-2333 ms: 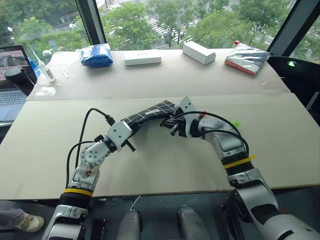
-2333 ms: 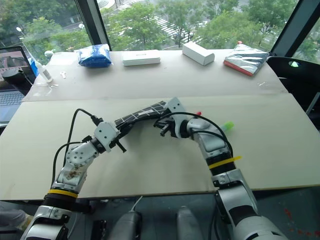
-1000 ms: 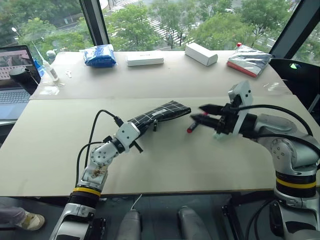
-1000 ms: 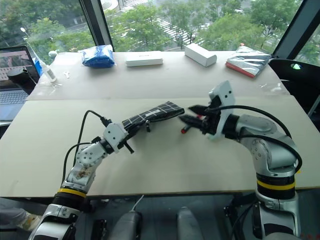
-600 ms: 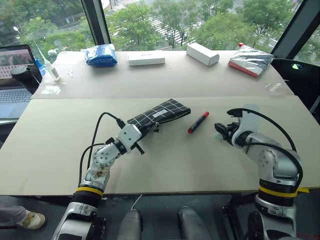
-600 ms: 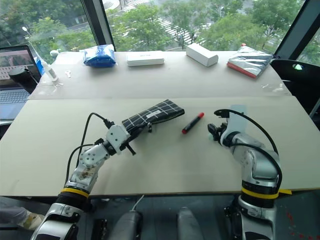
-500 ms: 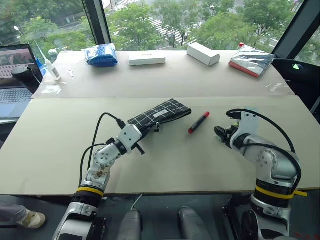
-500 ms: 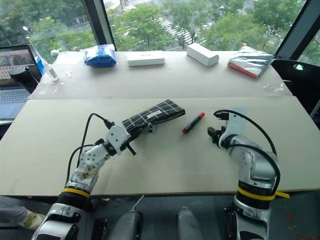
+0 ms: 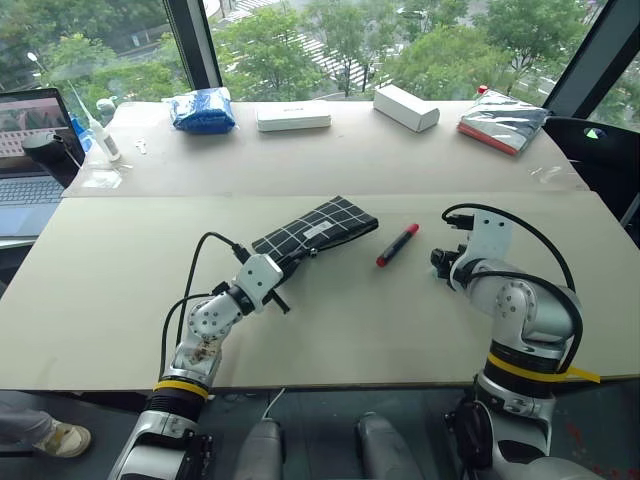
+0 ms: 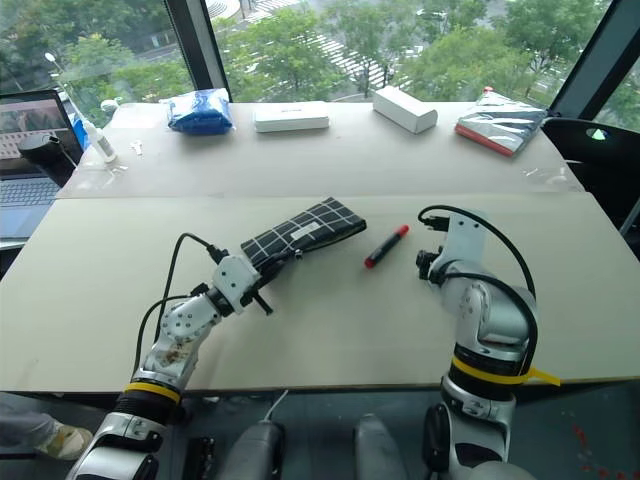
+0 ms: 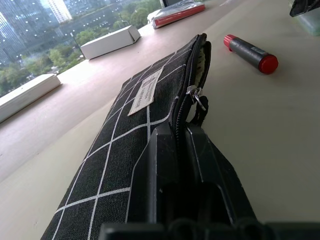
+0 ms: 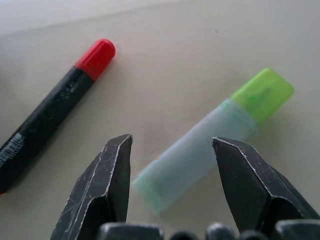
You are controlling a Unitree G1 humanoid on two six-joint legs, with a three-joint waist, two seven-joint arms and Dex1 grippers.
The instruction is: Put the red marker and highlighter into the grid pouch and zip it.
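A beige tabletop (image 9: 120,290) holds the grid pouch (image 9: 318,227), a flat black case with white grid lines, lying near the middle and angled from the near left toward the far right; its zipper is partly open along the near edge, with the pull and cord showing. The left gripper (image 11: 181,150) has its fingers together, clamped on the pouch's near-left end, right at the zipper seam. Just right of the pouch, apart from it, the red marker (image 9: 397,244) lies flat on the tabletop, pointing toward the far right. Further right, the right gripper (image 12: 172,172) is lowered over the highlighter (image 12: 212,137); its fingers stand apart on either side of the pale green barrel, not touching it, and the lime cap points away from the gripper; the highlighter rests flat on the tabletop, near the marker. Along the far edge sit a blue bundle (image 9: 203,108), two white boxes (image 9: 292,118) and a silver packet (image 9: 498,116); a laptop (image 9: 25,140) stands at the far left corner.
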